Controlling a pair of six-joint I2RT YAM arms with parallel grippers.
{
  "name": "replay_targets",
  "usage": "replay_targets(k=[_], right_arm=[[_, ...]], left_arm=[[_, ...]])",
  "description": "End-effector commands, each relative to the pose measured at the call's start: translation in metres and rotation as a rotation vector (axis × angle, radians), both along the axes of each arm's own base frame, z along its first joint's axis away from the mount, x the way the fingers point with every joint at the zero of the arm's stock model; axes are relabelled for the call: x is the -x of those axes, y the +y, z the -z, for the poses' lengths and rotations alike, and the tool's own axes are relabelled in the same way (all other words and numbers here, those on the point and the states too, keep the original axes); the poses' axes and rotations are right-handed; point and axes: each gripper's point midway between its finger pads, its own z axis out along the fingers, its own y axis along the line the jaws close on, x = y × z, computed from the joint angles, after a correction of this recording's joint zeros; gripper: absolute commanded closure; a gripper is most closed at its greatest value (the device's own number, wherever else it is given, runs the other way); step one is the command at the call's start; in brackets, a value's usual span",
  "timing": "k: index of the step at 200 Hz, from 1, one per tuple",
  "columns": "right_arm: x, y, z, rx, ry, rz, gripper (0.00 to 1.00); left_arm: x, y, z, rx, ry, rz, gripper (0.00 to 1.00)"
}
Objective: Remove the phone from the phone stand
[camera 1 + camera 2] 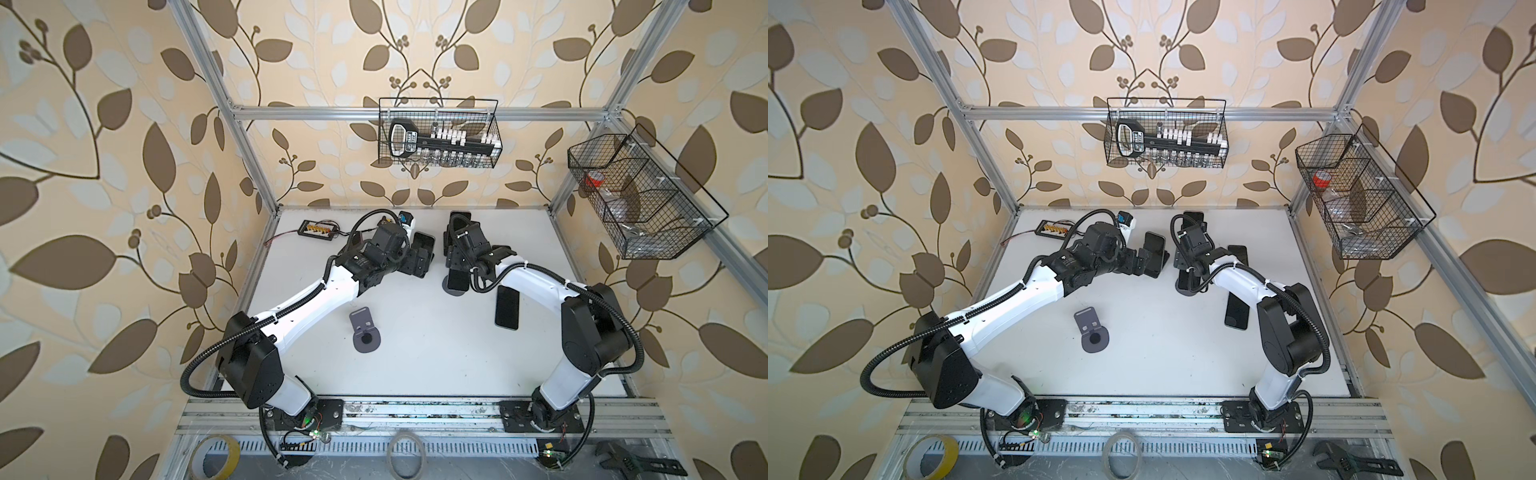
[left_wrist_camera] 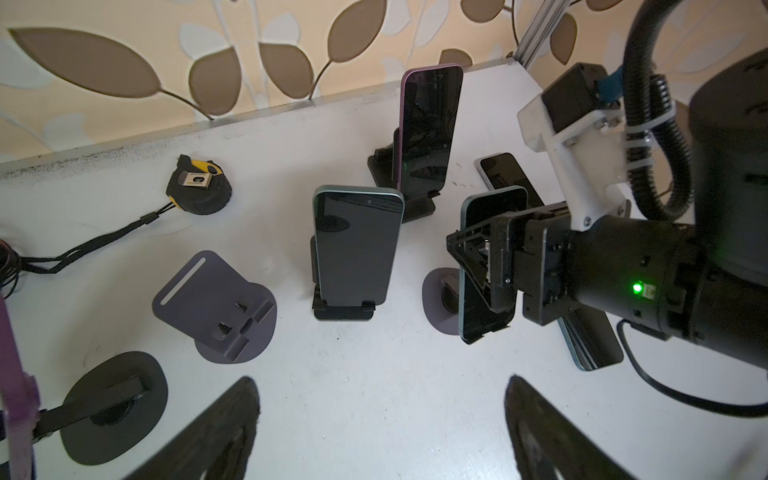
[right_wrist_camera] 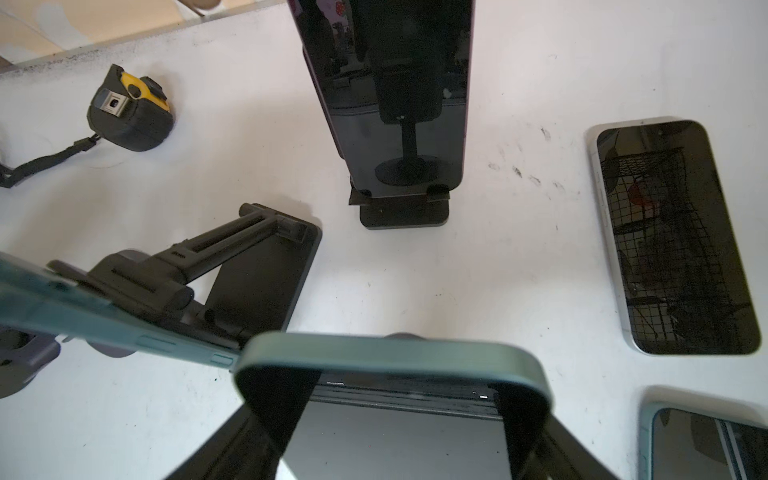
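Table (image 1: 415, 365), read from the near edge to the far edge.

Near half, left of centre: empty stand (image 1: 360, 318). It is grey with a round base and carries nothing.

Near half, right of centre: flat phone (image 1: 507, 307), screen up, just beside the right arm (image 1: 540, 278).

About mid-table, right of centre: phone (image 3: 390, 355), teal rim, dark screen. It stands upright, still seated in its stand (image 2: 436, 299), which has a grey round base and black lips under the phone's bottom edge. The right end effector (image 3: 395, 395) sits over the phone's top. Its fingers (image 3: 274, 403) are part spread, one toward each end of the top edge, with the phone between them. Cannot tell whether they press the phone or only bracket it.

Left of the phone: left end effector (image 2: 382, 386), above the table. It is spread wide, with nothing between the fingers and nothing touched.

Just beyond the left end effector: second phone (image 2: 357, 249), teal rim, upright on a black stand (image 2: 343, 311), screen toward the near edge.

Toward the right edge, past the phone: silver phone (image 3: 673, 237), flat, screen up, apart from the others.

Far edge, about centre: purple phone (image 2: 428, 133), upright on the far stand (image 3: 405, 212), which is black with a flat foot.

Far edge, left of the purple phone: tape measure (image 3: 129, 112), black and yellow, its strap trailing toward the left edge.

Far-left corner: connector board (image 1: 320, 227), with wires running off it.

Far wall, above the table: wire basket (image 1: 438, 133) hung on the frame rail, with small items inside.
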Motion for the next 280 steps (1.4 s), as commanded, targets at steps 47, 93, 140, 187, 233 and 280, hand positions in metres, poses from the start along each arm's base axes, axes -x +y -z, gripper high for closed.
replay_targets(k=[47, 93, 140, 187, 233, 280], right_arm=[[-0.004, -0.001, -0.004, 0.025, -0.001, -0.016, 0.26], [-0.004, 0.001, -0.012, 0.033, -0.014, -0.054, 0.28], [-0.004, 0.008, -0.019, 0.026, -0.028, -0.110, 0.29], [-0.003, 0.011, -0.029, 0.013, -0.059, -0.139, 0.34], [-0.002, 0.009, -0.038, 0.023, -0.086, -0.145, 0.36], [-0.003, 0.009, -0.055, 0.014, -0.125, -0.153, 0.36]], left_arm=[[-0.003, 0.001, -0.007, 0.005, -0.028, -0.007, 0.08], [-0.004, 0.001, -0.007, 0.003, -0.030, -0.008, 0.08], [-0.004, 0.001, -0.008, 0.004, -0.030, -0.008, 0.08], [-0.004, 0.002, -0.008, -0.002, -0.032, -0.011, 0.08], [-0.004, 0.002, -0.007, -0.002, -0.032, -0.010, 0.08], [-0.004, 0.001, -0.006, -0.001, -0.028, -0.006, 0.08]])
